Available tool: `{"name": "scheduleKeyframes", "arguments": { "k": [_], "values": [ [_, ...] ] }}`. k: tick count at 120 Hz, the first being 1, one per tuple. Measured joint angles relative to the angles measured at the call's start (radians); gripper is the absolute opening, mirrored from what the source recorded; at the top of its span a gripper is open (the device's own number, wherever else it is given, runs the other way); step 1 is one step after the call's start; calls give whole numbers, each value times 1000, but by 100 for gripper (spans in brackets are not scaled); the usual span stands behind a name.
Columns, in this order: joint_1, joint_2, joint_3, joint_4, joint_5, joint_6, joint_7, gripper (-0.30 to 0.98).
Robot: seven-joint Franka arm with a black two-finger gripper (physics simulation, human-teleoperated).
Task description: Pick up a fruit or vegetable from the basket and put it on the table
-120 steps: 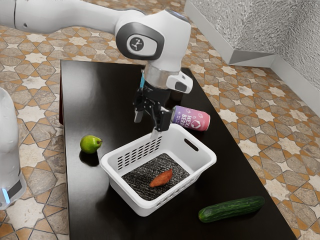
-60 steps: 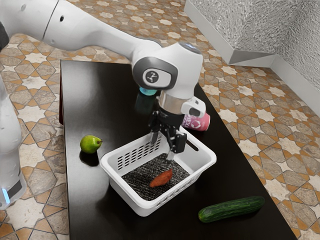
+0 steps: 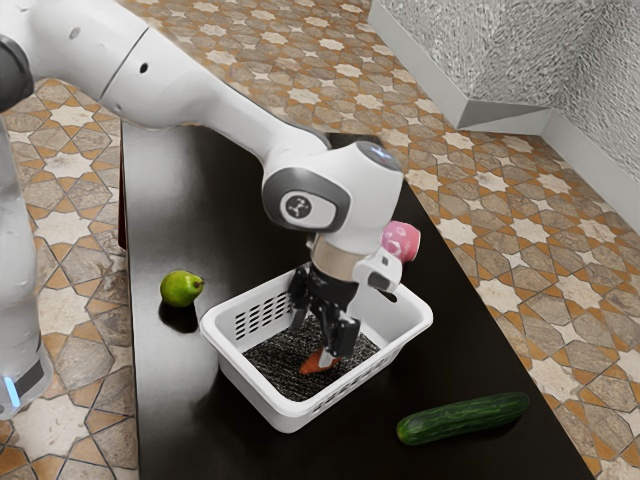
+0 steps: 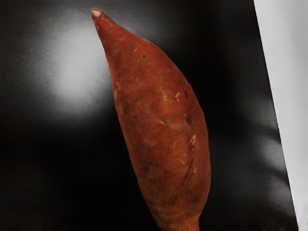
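Observation:
Fingers apart, my gripper is down inside the white basket in the exterior view, open and low over the sweet potato. One fingertip overlaps the orange-red root there and hides part of it; whether they touch I cannot tell. In the wrist view the sweet potato lies lengthwise close under my hand, its thin tip pointing away from the blunt end. Beside it runs the pale basket wall.
On the black table, a green pear stands on the basket's exterior-view left side. A cucumber lies off the basket's near right corner, and a pink can is behind the hand, partly hidden.
My hand has come from above the basket's far side down into it, over the sweet potato. The arm now covers more of the can. Basket, pear and cucumber have not moved.

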Motion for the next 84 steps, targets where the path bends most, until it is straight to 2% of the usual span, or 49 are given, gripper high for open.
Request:
{"name": "scheduleKeyframes", "arguments": {
  "k": [84],
  "values": [
    [-33, 59, 1, 5, 11, 53, -11, 64]
  ]
}}
